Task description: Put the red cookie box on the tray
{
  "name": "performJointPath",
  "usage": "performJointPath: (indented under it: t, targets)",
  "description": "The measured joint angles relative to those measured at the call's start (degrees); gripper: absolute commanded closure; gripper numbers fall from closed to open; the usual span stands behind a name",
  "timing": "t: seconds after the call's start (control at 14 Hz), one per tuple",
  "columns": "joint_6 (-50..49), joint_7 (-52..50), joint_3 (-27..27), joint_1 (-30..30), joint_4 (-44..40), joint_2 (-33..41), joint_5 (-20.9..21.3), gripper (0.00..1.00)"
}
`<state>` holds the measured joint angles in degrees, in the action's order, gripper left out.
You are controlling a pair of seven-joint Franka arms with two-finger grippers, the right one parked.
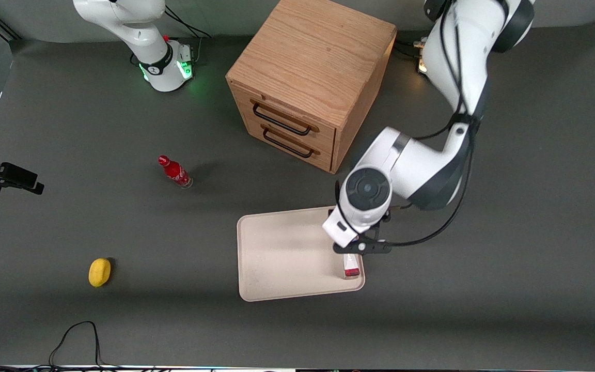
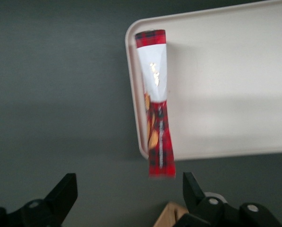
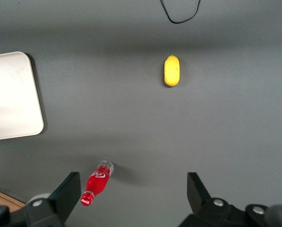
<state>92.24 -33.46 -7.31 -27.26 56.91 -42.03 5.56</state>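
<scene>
While my tool (image 2: 126,196) hangs spread wide, holding nothing, the red cookie box (image 2: 155,101) below it lies along the tray (image 2: 226,85) rim, seemingly released.

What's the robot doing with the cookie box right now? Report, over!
Gripper open, above the tray's edge toward the working arm. Red cookie box released, lying on tray along that rim. Nothing in the way; cola bottle and lemon well off.

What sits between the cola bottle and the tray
Nothing: bare dark table lies between the cola bottle and the tray in the front view. The hand is open above the red cookie box.
</scene>
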Motion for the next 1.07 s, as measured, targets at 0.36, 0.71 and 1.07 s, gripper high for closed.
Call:
performJointPath:
  t: [0.36, 0.71, 1.07]
  targets:
    - [-11.8, 1.3, 0.4, 2.4, 3.2, 15.4, 0.6, 0.00]
    - [-9.8, 16.9, 0.7, 16.4, 19.5, 29.0, 0.3, 0.00]
    - [-1.1, 27.6, 0.9, 26.2, 34.2, 37.4, -1.0, 0.00]
